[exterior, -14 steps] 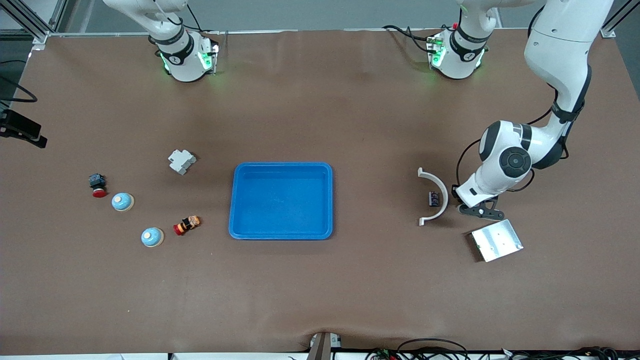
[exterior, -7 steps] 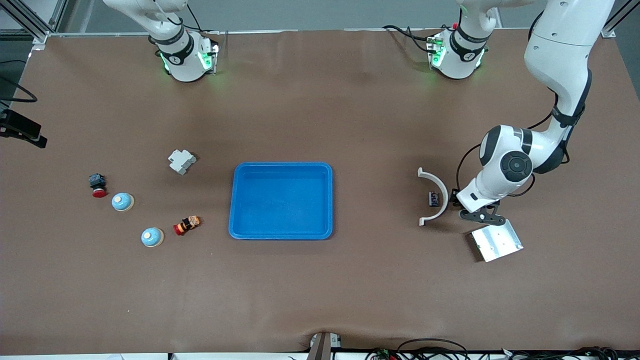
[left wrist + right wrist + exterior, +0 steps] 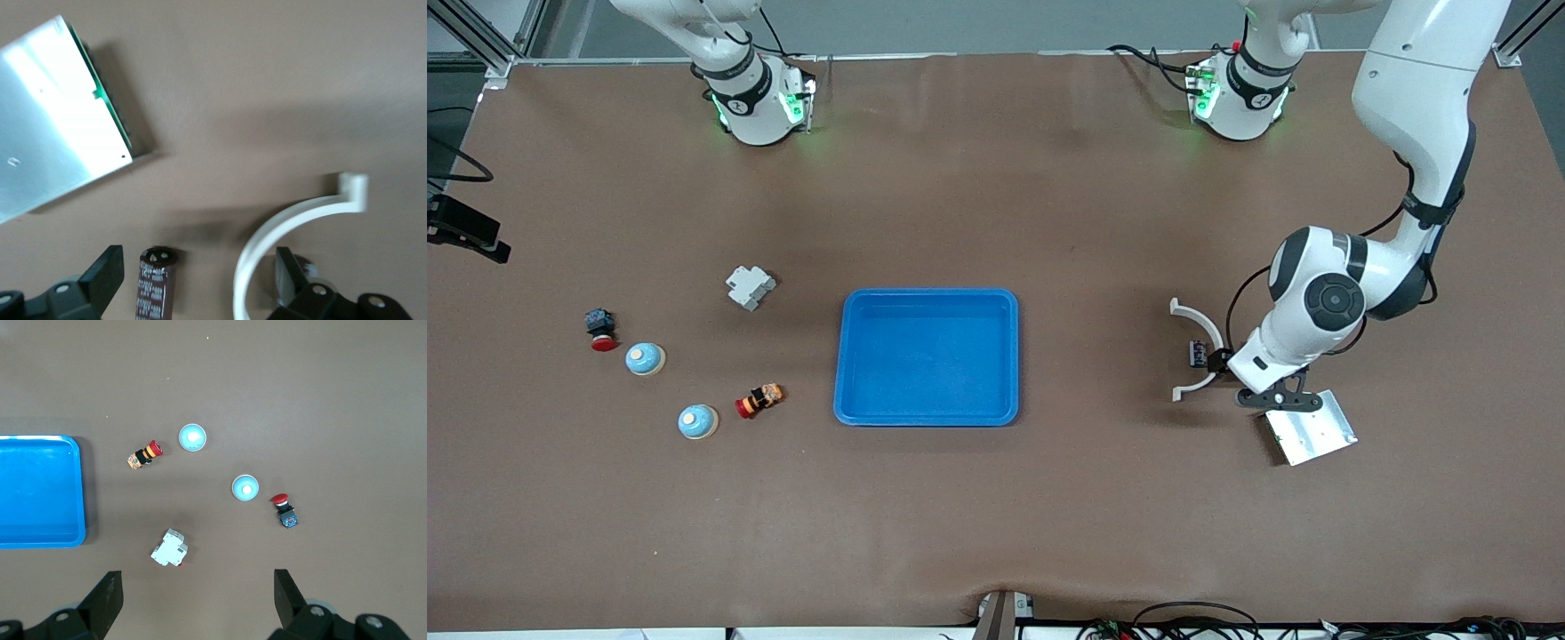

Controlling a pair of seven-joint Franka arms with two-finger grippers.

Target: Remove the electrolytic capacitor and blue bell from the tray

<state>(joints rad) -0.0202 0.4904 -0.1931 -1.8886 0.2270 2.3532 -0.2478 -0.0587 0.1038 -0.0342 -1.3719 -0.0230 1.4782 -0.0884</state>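
The shallow bright-blue plastic tray (image 3: 927, 356) sits in the middle of the brown worktop (image 3: 996, 498), and it has nothing in it. That makes me think the job is as good as done, because both things it asked for look to be out already. The small dark brown can-shaped capacitor (image 3: 1197, 354) lies on the worktop well away from the tray, toward the left arm's end, tucked inside the curve of a white plastic half-ring clip (image 3: 1199, 351). The left pincer (image 3: 1232, 366) is right there just over it, with its two fingers spread apart and the capacitor lying loose between them, so nothing is held. A flat shiny silver metal plate (image 3: 1309, 428) lies just beside that pincer, a bit nearer to the front camera. Toward the right arm's end, well away from the tray, sit two little round light-blue bells (image 3: 645, 358), (image 3: 697, 421), along with a small orange and red push button (image 3: 759, 400), a black button with a red cap (image 3: 600, 328) and a pale grey plastic switch block (image 3: 749, 286). The right arm waits up high; its pincer (image 3: 193, 607) hangs over that group of parts with fingers wide apart and empty. All that seems left is for the left arm to lift away.
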